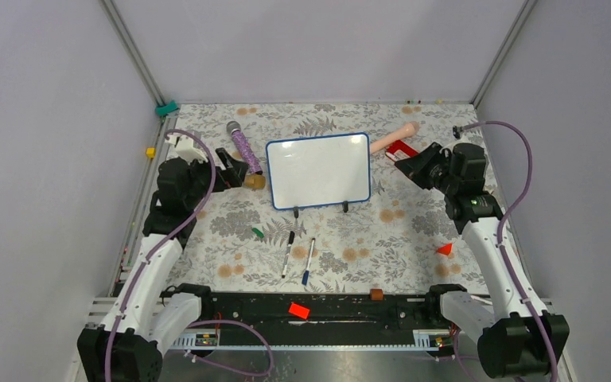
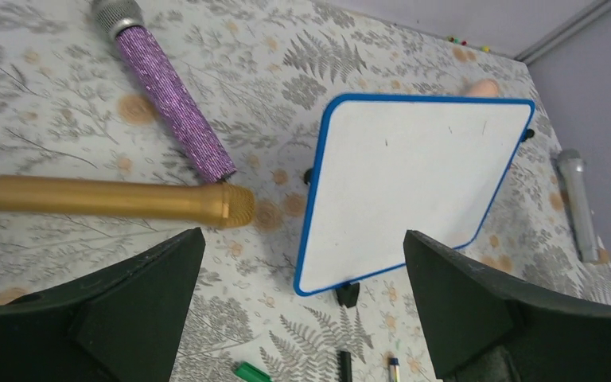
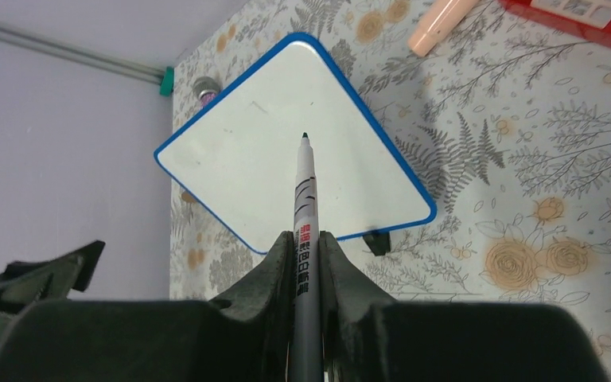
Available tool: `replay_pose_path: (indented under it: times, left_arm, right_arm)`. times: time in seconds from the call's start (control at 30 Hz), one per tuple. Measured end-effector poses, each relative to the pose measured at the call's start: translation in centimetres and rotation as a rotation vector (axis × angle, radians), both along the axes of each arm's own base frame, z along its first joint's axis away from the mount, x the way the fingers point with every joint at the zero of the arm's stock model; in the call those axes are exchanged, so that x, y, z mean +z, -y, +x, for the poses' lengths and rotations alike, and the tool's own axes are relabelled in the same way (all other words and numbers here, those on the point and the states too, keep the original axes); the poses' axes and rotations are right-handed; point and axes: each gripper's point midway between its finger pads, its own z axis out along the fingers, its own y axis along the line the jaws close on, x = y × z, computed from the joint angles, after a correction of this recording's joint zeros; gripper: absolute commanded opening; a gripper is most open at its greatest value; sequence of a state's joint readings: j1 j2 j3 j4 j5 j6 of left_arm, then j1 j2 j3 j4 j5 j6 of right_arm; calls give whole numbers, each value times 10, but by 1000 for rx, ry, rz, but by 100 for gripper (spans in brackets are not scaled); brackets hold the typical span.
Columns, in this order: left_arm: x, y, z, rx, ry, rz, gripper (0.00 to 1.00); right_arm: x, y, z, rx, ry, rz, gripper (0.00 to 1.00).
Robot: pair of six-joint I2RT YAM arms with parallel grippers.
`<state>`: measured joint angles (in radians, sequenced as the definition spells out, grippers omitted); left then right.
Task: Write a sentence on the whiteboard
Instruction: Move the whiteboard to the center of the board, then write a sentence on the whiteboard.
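We see the whiteboard (image 1: 318,169) in the middle of the floral bench (image 1: 414,231), toward the far side, its blue rim complete and its two short black feet (image 1: 296,212) at the near edge. Its glossy face (image 2: 414,183) shows white with only a few tiny dark specks. The right pincer (image 1: 404,161) hangs just beside the board's right edge, and its wrist view shows it (image 3: 306,235) pressed together on a marker (image 3: 305,191). The barrel carries red and black print and the dark tip points out over the board (image 3: 239,175). We cannot tell whether the tip touches the surface. The left pincer (image 1: 231,165) sits left of the board, and its own camera shows the fingers (image 2: 302,232) spread wide with nothing between them. Near that pincer lie a purple glitter microphone (image 1: 244,148), angled toward the far left, and a gold microphone (image 2: 111,199) whose head almost meets the purple one's lower end. Nearer to us than the board, two pens (image 1: 288,253) lie side by side on the bench, with a small green cap (image 1: 258,233) a little to their left. Beyond the board's far right corner we see a peach-coloured cylinder (image 1: 394,139) and a red flat object (image 1: 402,150) just beside it.
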<state>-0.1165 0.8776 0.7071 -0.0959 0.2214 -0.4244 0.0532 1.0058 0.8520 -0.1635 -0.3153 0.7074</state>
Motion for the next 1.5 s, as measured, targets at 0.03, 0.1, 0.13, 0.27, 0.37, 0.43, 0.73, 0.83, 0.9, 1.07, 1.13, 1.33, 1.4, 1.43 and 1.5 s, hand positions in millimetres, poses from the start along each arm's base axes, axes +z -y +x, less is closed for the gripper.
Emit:
replay_pose_path:
  times: [0.03, 0.1, 0.13, 0.27, 0.37, 0.43, 0.73, 0.83, 0.9, 1.07, 1.13, 1.33, 1.4, 1.43, 1.5]
  left_arm:
    - [4, -5, 2, 12, 1, 14, 99]
    - [13, -7, 5, 0, 11, 39, 99]
    - [19, -6, 8, -16, 23, 49, 99]
    - [40, 11, 24, -134, 31, 54, 99]
    - [46, 22, 39, -197, -9, 40, 99]
    - [47, 30, 49, -239, -33, 28, 99]
    - [24, 40, 46, -262, -138, -75, 99]
    - [26, 42, 44, -265, -151, -107, 99]
    - [26, 42, 44, -260, -158, -120, 99]
    - [27, 42, 39, -254, -165, -142, 99]
    - [30, 43, 38, -255, -160, -147, 99]
    - [32, 44, 32, -274, -145, -138, 95]
    - [32, 44, 31, -284, -137, -127, 96]
    - [32, 44, 31, -288, -133, -118, 97]
    - [29, 43, 31, -293, -134, -102, 99]
  right_arm:
    - [0, -3, -3, 14, 1, -4, 0]
    - [0, -11, -8, 45, 0, -12, 0]
    - [-1, -15, -10, 64, -2, -18, 0]
    - [-7, -27, -20, 128, -19, -41, 0]
    - [-6, -30, -25, 152, -31, -55, 0]
    - [-2, -30, -27, 164, -27, -65, 0]
    - [17, -25, -56, 177, -15, -104, 0]
    - [20, -22, -69, 171, -19, -106, 0]
    - [21, -20, -76, 166, -21, -108, 0]
    - [23, -15, -93, 149, -29, -111, 0]
    - [22, -14, -96, 146, -38, -109, 0]
    - [18, -16, -96, 155, -68, -105, 0]
    - [19, -18, -93, 168, -77, -108, 0]
    - [19, -19, -90, 175, -82, -109, 0]
    - [21, -22, -84, 195, -92, -113, 0]
